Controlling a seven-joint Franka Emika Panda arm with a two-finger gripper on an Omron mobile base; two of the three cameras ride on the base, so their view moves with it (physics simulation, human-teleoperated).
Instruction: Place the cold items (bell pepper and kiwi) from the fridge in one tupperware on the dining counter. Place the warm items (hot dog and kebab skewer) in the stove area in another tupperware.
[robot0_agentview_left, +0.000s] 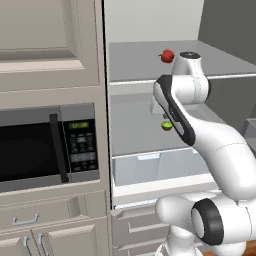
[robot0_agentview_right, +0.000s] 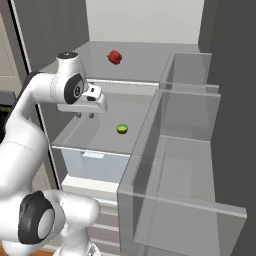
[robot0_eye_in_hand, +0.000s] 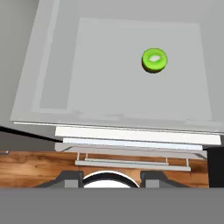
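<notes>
The fridge stands open. A red bell pepper (robot0_agentview_left: 167, 55) (robot0_agentview_right: 115, 56) rests on the upper shelf. A green kiwi half (robot0_agentview_left: 166, 125) (robot0_agentview_right: 122, 129) (robot0_eye_in_hand: 154, 59) lies on the middle shelf (robot0_agentview_right: 100, 135). My gripper (robot0_agentview_right: 85, 115) (robot0_eye_in_hand: 110, 179) hangs over the front left part of that shelf, pointing down, to the left of the kiwi and nearer the shelf's front edge. Its fingers stand apart with nothing between them. The tupperware, hot dog and kebab skewer are out of view.
A microwave (robot0_agentview_left: 45, 150) is built into the cabinets left of the fridge. The open fridge door with clear bins (robot0_agentview_right: 190, 125) stands at the right. A clear drawer (robot0_agentview_right: 95, 162) sits under the middle shelf. Wooden floor (robot0_eye_in_hand: 35, 168) lies below.
</notes>
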